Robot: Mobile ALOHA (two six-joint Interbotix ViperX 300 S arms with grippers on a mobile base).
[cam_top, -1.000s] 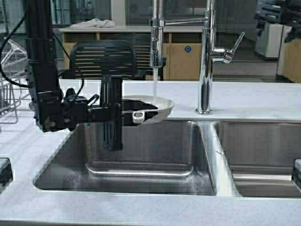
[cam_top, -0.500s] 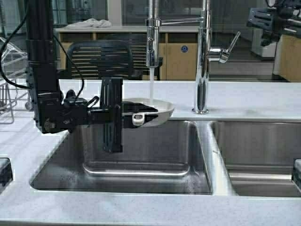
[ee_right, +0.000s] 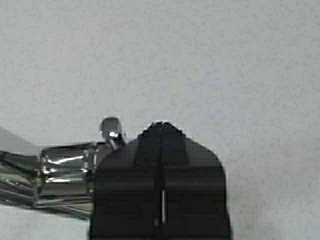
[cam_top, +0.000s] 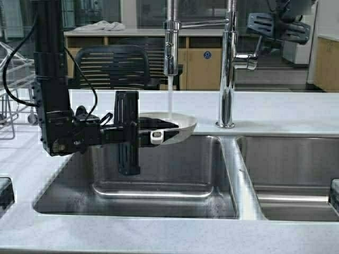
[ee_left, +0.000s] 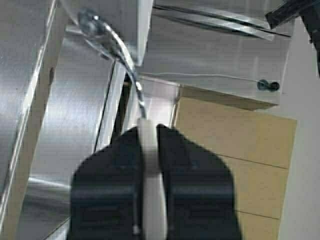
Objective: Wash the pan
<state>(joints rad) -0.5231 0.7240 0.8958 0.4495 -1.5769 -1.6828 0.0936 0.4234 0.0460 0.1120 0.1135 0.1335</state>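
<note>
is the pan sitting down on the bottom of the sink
No, the left gripper holds the pan up at counter height under the running water.

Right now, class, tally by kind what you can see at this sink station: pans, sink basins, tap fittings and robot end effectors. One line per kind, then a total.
Pans: 1, the cream pan under the running water
Sink basins: 2, left basin and right basin
Tap fittings: 2, spray head and tap column
End effectors: 2, left end effector and right end effector
Total: 7

Glossy cream pan (cam_top: 177,123); polished steel sink (cam_top: 159,198); chrome faucet (cam_top: 228,63); speckled matt countertop (cam_top: 286,111).
</note>
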